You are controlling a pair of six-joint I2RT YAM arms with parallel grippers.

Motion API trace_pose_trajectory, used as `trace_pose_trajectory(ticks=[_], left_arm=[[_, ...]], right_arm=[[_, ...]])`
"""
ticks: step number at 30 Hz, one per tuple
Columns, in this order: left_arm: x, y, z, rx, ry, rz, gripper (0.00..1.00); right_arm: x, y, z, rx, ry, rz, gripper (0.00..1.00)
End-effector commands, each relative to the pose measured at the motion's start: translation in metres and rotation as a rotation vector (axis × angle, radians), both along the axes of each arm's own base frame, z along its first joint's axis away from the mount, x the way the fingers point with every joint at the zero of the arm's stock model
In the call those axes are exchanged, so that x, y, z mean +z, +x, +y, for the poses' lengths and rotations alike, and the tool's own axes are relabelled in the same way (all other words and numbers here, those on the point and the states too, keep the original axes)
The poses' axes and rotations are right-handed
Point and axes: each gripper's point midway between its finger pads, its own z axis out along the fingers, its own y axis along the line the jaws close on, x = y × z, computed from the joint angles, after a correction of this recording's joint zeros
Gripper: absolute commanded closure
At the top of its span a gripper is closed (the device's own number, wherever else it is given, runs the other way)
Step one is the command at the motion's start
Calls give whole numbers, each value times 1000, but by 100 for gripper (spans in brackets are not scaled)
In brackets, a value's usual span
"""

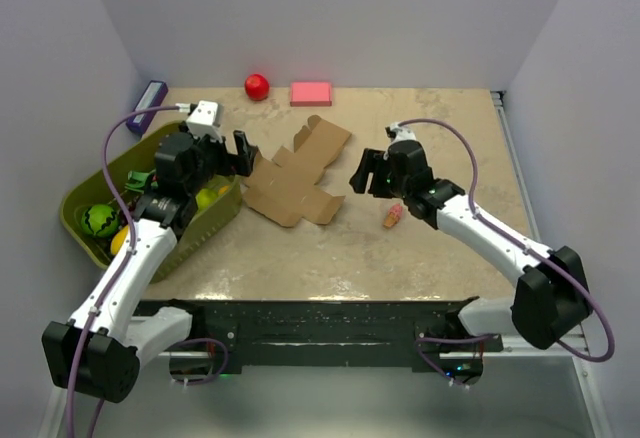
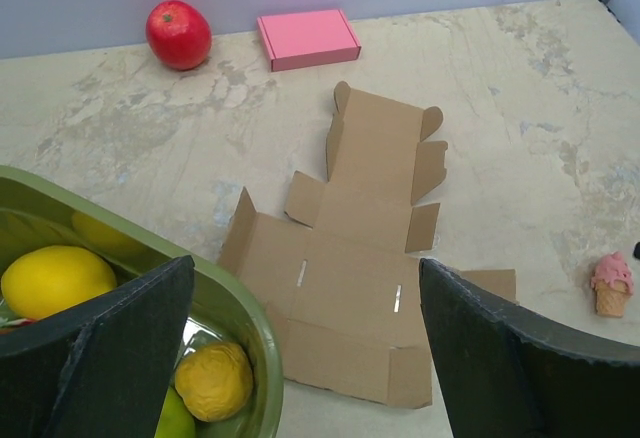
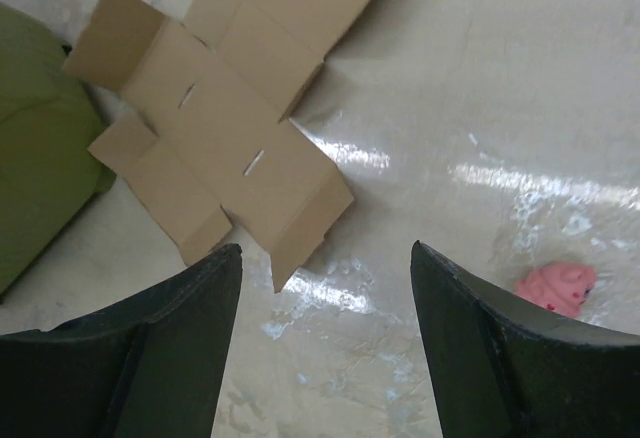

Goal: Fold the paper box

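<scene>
two hands in play and neither one is holding anything. the paper box [image 1: 298, 176] lies unfolded in the middle of the worktop [image 1: 330, 258], a flat brown die-cut sheet with its flaps out on every side and two short slots cut in its centre panel. in the left wrist view some flaps at the far end tilt up a little off the surface. the left hand [image 1: 238, 154] hangs just beside the sheet's left edge, over the rim of the green bin [image 1: 75, 220], its fingers spread wide with only air between them. over on the other side, the right hand [image 1: 362, 173] sits near the sheet's right edge, clear of the cardboard, its fingers parted too and gripping nothing. its wrist view looks straight down at bare worktop, with a corner flap of the sheet just ahead of the fingertips. a small pink ice cream cone toy [image 1: 394, 217] lies on its side near the right hand, away from the sheet. in the bin there's a lemon [image 2: 55, 278], another yellow fruit [image 2: 212, 378] and a green striped ball [image 1: 100, 221]. along the back wall sit a red apple [image 1: 257, 86] and a pink block [image 1: 311, 93], close together and well apart from the sheet, and a purple box [image 1: 150, 103] rests at the far left corner.
</scene>
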Motion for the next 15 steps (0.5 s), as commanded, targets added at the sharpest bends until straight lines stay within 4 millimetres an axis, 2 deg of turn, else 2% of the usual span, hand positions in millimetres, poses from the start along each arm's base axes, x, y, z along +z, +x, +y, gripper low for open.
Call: trace_pose_trajectory(ticks=[1,2,4,5,6,11,15], left_arm=[[0,2,-3,-19,9,-20,3],[0,2,-5,-31,5,-22,2],[-2,2,-8,-49,3,-20,3],[-2,1,-10,-64,-2,-19,3],[-3,0,-12,-71,-3,-19,3],[-11,5,-8,-42,4,6,3],[-17,6,-10,-49,5,27,3]], right_arm=[[-2,-1,34,-6,179,22,29],[-17,-4,34,-15,171,52,29],[-22,-5,42,-25,233,52,30],[-36,-11,43,-28,242,76,30],[-35,-10,49,-34,284,65,30],[-65,-10,47,-109,290,103,30],[-74,-8,56,-125,345,114,30]])
